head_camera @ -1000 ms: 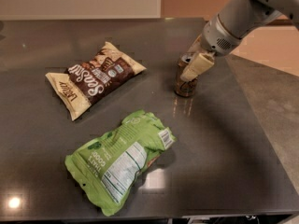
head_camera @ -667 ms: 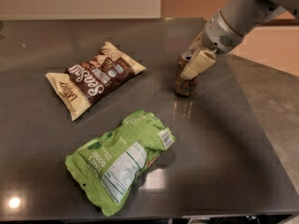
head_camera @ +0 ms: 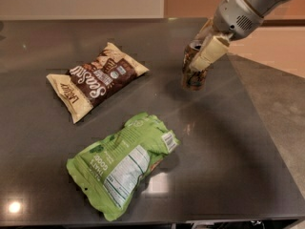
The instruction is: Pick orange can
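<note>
Orange can: toward the back right of the dark table, silver top up, between the robot's fingers.
Gripper: comes down from the upper right and is clamped on the can; one cream finger lies against the can's right side.
Can's base: clear of the table.
Brown snack bag: flat, well to the can's left.
Green snack bag: flat, nearer the front edge, apart from both.
</note>
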